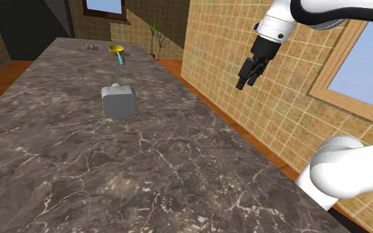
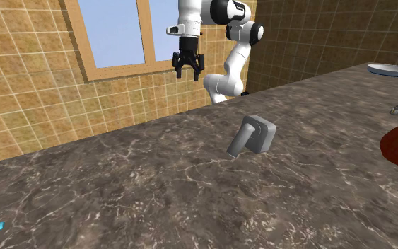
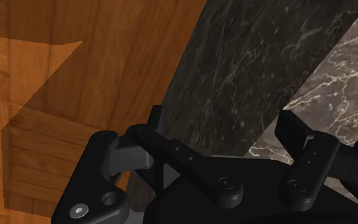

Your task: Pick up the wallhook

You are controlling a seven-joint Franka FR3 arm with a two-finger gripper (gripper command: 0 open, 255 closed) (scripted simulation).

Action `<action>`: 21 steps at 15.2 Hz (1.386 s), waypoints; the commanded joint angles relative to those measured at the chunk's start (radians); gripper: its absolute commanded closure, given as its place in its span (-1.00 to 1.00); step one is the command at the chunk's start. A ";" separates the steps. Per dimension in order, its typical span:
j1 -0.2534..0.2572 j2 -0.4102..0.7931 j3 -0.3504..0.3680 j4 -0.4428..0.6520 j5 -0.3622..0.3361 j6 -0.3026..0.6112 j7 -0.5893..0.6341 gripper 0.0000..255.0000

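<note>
Gripper (image 1: 246, 82), parted, high beside counter (image 1: 178, 173); grey wallhook (image 1: 118, 100) mid-counter, yellow pan (image 1: 116, 49) beyond.

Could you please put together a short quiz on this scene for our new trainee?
1. True or false: the gripper is open and hangs in the air, touching nothing.
2. Fill in: the pan at the far end of the counter in the shoulder view is ___ with a blue handle.
3. Where is the grey hook? A) in the gripper's grasp B) on the dark marbled counter, apart from the gripper C) inside the pan
Key: 1 true; 2 yellow; 3 B.
</note>
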 commanded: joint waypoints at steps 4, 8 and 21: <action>0.009 0.044 0.078 0.033 0.037 0.016 0.100 -1.00; 0.012 0.123 0.180 0.099 0.073 0.038 0.231 -1.00; -0.043 0.521 0.515 0.469 0.018 0.073 0.691 -1.00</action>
